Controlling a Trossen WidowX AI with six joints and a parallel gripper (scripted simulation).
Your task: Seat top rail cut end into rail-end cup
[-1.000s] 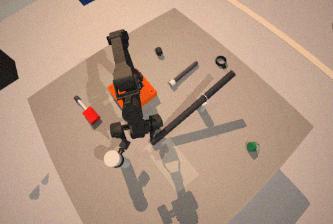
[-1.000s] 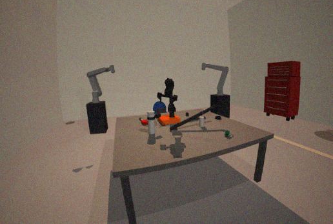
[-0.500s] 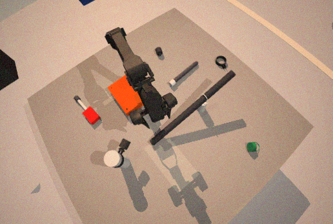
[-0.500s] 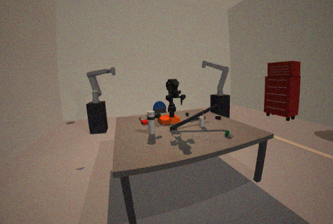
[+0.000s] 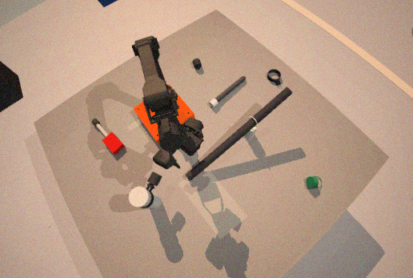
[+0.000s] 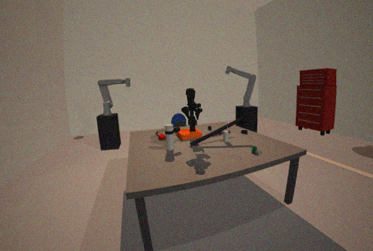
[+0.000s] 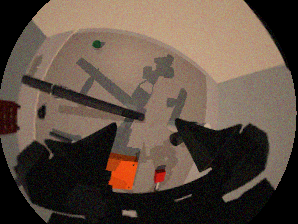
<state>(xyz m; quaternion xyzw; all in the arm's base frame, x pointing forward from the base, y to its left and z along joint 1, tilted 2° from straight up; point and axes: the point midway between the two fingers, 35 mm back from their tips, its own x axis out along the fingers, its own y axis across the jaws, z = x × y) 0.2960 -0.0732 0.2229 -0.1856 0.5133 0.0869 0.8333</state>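
The claw (image 5: pixel 186 152) (image 6: pixel 192 116) (image 7: pixel 147 123) is hovering with its 2 fingers spread, pinching nothing. In the top view, the rail (image 5: pixel 236 137) (image 6: pixel 209 135) (image 7: pixel 100 103) is running from beside it toward the upper right; its near end is lying well apart from the end cup (image 5: pixel 154 179) (image 6: pixel 176 129) (image 7: pixel 175 139). The 1 working arm is probably needing to shift the rail cupward. Pale walls are enclosing the room; the brown surface (image 5: pixel 344 155) (image 6: pixel 231 167) is carrying the post (image 5: pixel 139 196) (image 6: pixel 170 142).

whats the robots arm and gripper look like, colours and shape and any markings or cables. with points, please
The arm (image 5: pixel 154 83) (image 6: pixel 191 109) is matte black, with chunky, blocky joints and links. Its gripper (image 7: pixel 147 123) is black too, with two wedge-shaped fingers that taper to points. No cables or lettering can be made out.
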